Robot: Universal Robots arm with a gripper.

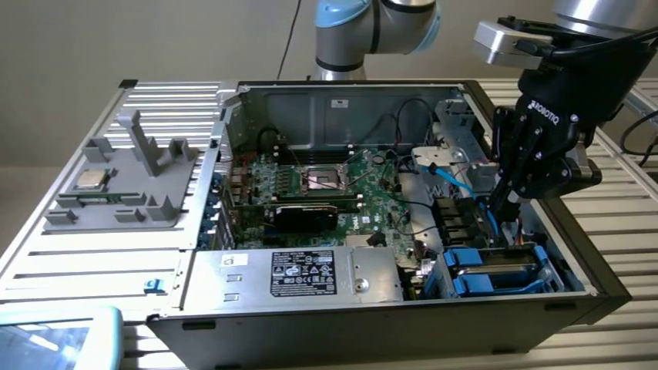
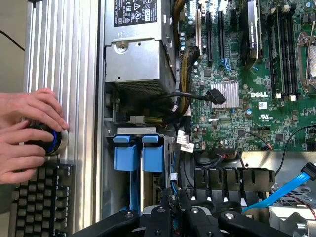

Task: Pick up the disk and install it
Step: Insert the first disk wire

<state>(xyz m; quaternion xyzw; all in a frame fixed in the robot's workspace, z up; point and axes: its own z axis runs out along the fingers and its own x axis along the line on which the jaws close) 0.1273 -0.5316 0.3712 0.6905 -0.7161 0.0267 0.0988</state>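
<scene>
Two blue carriers stand side by side in the drive bay at the near right corner of the open computer case (image 1: 391,324) in the exterior view, and we take the disk (image 1: 494,270) to be seated among them, its blue tabs (image 2: 139,150) facing up; we cannot tell which of the pair is the task's own. Just beyond and above the bay hangs the gripper (image 1: 504,212), its black fingers drawn almost together and most likely holding a thin blue cable, the tips close over the bay without clearly touching a carrier. We judge the disk stiff, fairly heavy for its size and sensitive to knocks, its metal faces slick; the blue plastic frame and tabs look like the safest place to take hold, gripped across the narrow edges. Left of the bay lies the power supply (image 1: 298,274) with its black label, farther in the green motherboard (image 1: 340,189). In the wrist view, a person's hands (image 2: 29,131) rest on a round knob beside a keyboard (image 2: 39,200).
</scene>
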